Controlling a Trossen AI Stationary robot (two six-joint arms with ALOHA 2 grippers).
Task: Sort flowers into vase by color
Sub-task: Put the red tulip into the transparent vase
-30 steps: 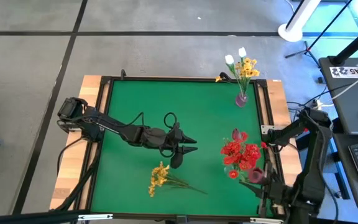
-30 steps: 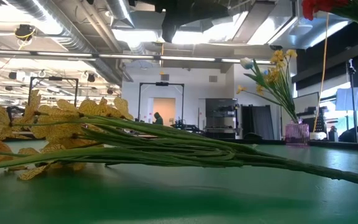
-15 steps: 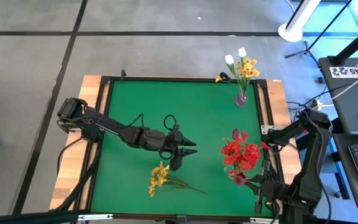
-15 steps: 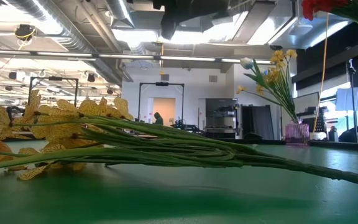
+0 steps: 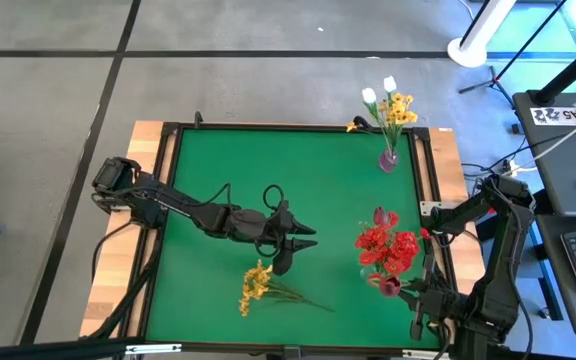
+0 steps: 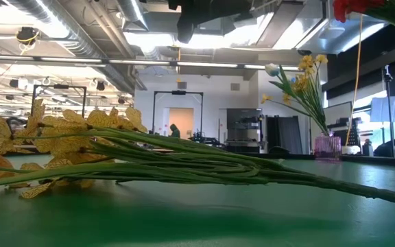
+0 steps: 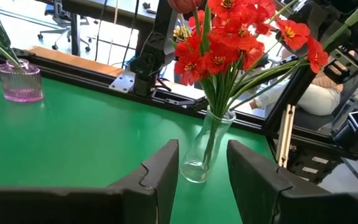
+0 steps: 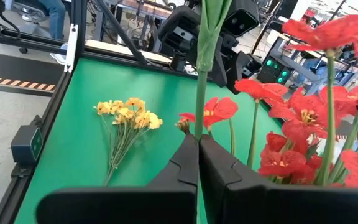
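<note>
My right gripper [image 5: 409,291] is near the table's near right corner, beside a clear vase of red flowers [image 5: 386,250], and is shut on the green stem [image 8: 199,106] of a dark pink bud [image 5: 389,286]. My left gripper [image 5: 298,241] is open and empty above the table's middle, and its fingers point at the clear vase [image 7: 201,158]. A bunch of yellow flowers [image 5: 256,283] lies flat on the green mat and also shows in the right wrist view [image 8: 128,118]. A pink vase [image 5: 389,160] at the far right holds yellow and white flowers. My right gripper pinches the thin green stem [image 8: 199,127] between its two fingertips [image 8: 185,158]. The fingers come about level from the table's right side and lie across the stem. The stem rises from the fingers, and its lower end is hidden behind them.
The green mat [image 5: 258,170] lies in a dark frame with wooden strips at the left and right. The right arm's base stands beyond the right edge. Desks and cables stand beyond it.
My right gripper has carried the dark pink bud a little toward the table's left, closer to the clear vase of red flowers. It stays shut on the stem.
</note>
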